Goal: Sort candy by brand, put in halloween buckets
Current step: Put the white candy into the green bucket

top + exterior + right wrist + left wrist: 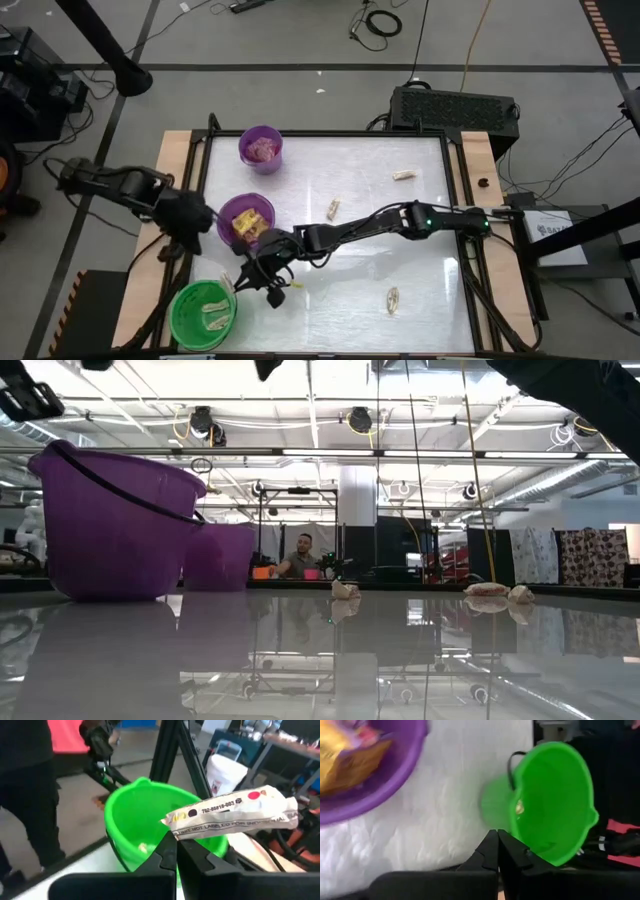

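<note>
Candy packet [235, 814], pale and printed, sits clamped in the right tool [176, 851] beside the green bucket [150, 815], left tool [498, 851] pressed together.

1. The table top [360, 230] is seen as a smooth, glossy white sheet; reflections of the tubs are carried on it at the lower left of the low view.
2. Pale bare wood is shown at the table's side strips [178, 160].
3. The green bucket [150, 815] and the wide purple bucket [110, 525] are made of smooth, slightly shiny plastic.
4. The pale wrapper [235, 812] is printed, crinkled film with a dull sheen.
5. The right gripper [176, 852] is finished in matt black.
</note>
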Robot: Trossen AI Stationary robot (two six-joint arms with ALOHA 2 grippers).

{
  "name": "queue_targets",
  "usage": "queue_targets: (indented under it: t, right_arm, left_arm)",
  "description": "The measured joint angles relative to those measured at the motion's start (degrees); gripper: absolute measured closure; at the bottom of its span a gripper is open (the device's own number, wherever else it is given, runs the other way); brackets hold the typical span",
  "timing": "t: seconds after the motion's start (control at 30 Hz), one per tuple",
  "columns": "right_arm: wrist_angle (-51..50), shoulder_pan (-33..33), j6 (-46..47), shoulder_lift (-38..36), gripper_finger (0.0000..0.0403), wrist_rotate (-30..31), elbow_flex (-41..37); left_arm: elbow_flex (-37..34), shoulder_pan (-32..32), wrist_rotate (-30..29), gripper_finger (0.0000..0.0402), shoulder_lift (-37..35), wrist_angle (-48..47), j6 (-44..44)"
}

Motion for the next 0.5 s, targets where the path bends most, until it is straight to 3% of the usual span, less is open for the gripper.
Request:
queue_targets:
  t: [0.17, 0.37, 0.5]
  right_arm:
    - [-6.34, -0.18, -2.43, -2.12, 0.0403, 0.21, 0.02]
    - [-14.37, 0.56, -2.76, -3.32, 0.0403, -0.04, 0.01]
    - [-17.46, 0.99, -3.96, -4.29, 0.0403, -0.10, 0.00]
  left_arm:
    - [0.02, -11.22, -7.64, 0.0401, 2.59, 2.99, -4.93]
    - [0.02, -20.97, -11.21, 0.0401, 7.92, 7.38, -8.34]
    - [0.02, -24.10, -11.49, 0.0395, 10.91, 10.60, -12.08]
